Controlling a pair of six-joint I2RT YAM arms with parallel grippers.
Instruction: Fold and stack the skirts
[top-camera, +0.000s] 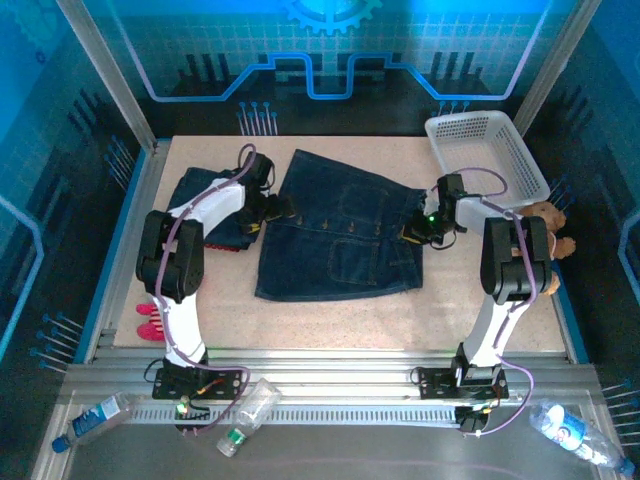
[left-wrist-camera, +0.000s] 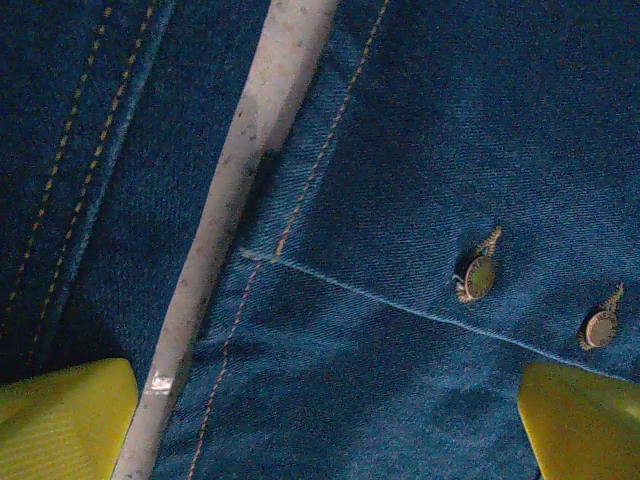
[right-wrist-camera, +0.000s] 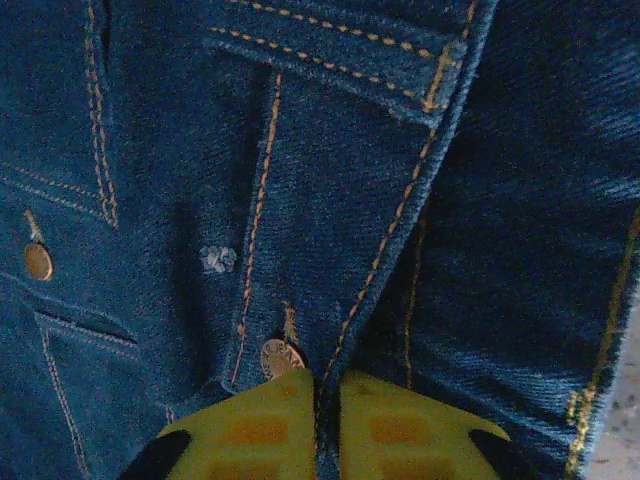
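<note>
Right gripper (right-wrist-camera: 325, 420) jaws are pinched together on the denim skirt (top-camera: 340, 240) beside a belt loop, at its three o'clock edge. Left gripper (left-wrist-camera: 320, 430) jaws stand wide over the nine o'clock edge, gripping nothing. That skirt lies flat mid-table, its button row running nine to three. Second denim skirt (top-camera: 222, 238) lies just beside it at nine, under the left arm. Basket (top-camera: 485, 150) sits at one, teddy (top-camera: 548, 222) at three.

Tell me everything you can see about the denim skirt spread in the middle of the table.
The denim skirt is dark blue with tan stitching, metal front buttons and pockets. It lies spread flat on the speckled table. The right gripper is shut on a fold at its right edge; the open left gripper is at its left edge.
</note>
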